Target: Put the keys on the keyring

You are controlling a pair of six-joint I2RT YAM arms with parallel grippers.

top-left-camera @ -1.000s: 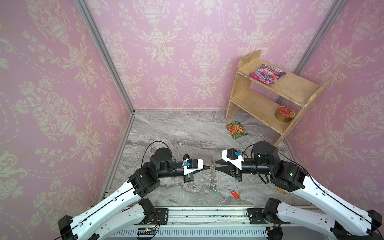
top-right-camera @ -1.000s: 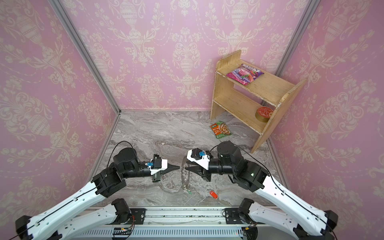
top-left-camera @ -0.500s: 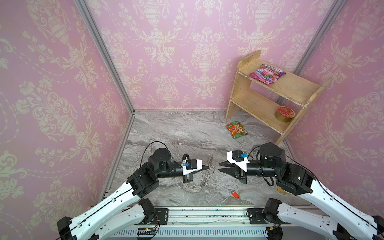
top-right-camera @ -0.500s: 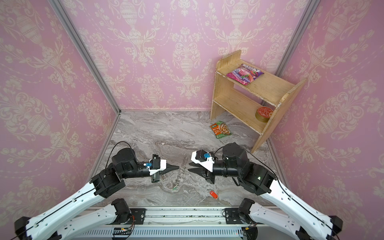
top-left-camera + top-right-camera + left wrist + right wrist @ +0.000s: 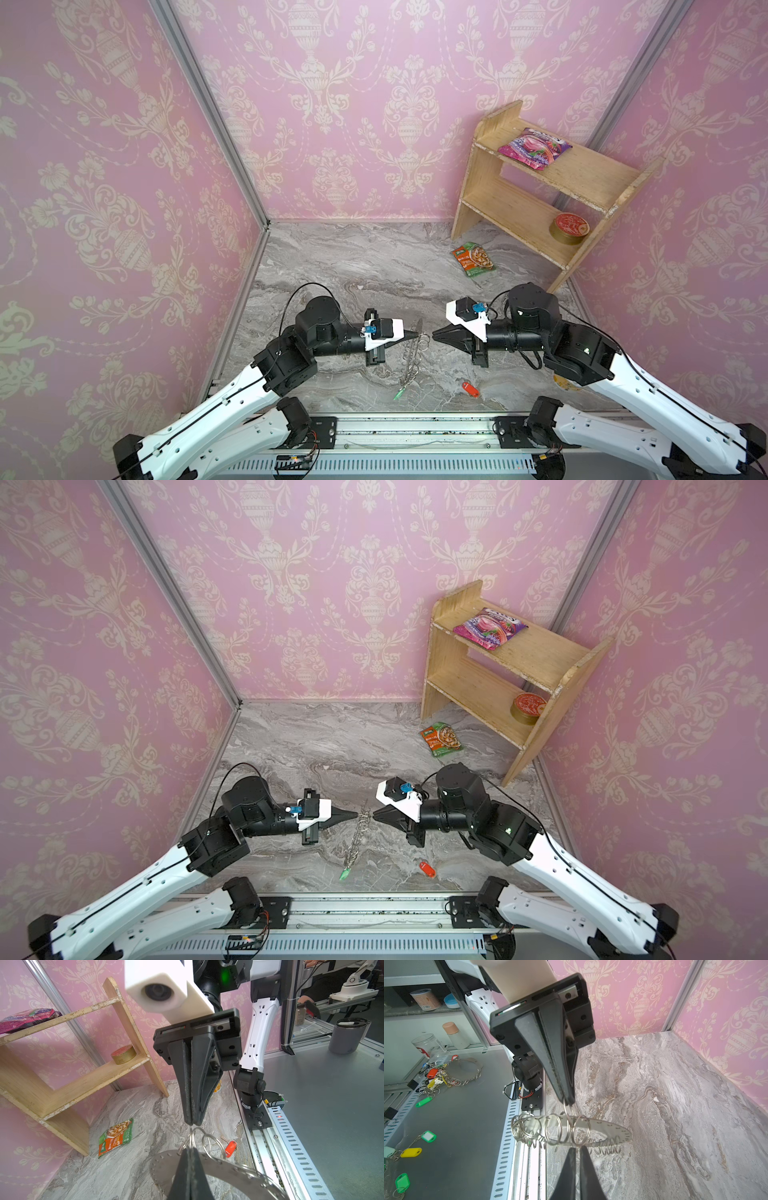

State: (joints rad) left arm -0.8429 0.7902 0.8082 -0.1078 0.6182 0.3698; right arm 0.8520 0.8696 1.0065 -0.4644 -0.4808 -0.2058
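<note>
Left fingers [image 5: 544,1059] pinching keyring [image 5: 608,1130] loop [image 5: 567,1108], clearest from right wrist

My left pincer [image 5: 413,333] is closed on the top of the keyring [image 5: 412,359], which hangs edge-on below it over the marble bench [image 5: 353,266]. The green-tagged key [image 5: 400,393] sits at the keyring's lower end. My right pincer [image 5: 435,333], jaws together, faces the left one tip to tip, just beside the keyring's top. The red-tagged key [image 5: 471,389] lies alone on the bench, apart from the keyring, on my right arm's side.
</note>
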